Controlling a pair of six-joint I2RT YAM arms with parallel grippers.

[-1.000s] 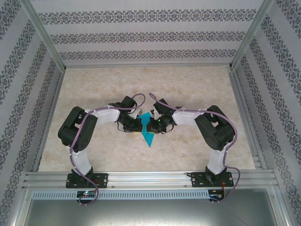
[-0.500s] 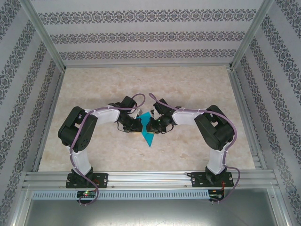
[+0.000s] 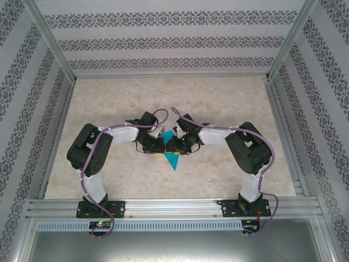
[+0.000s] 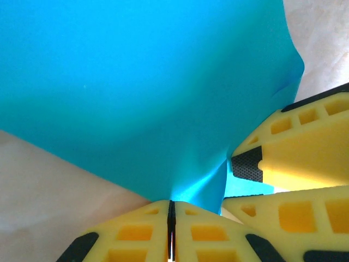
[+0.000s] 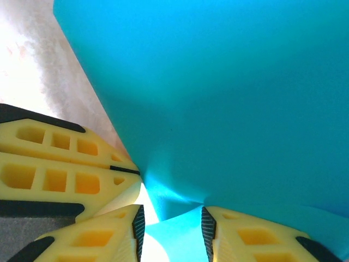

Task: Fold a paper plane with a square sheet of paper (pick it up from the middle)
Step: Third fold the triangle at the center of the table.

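While the left gripper pinches the teal paper, the right gripper stands parted.

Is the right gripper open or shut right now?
Open: the right gripper shows its fingertips apart, with a fold of the teal paper in the gap.

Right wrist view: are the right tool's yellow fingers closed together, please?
No, the right tool is open, its fingers apart, with the thin teal-blue paper sheet showing in the gap.
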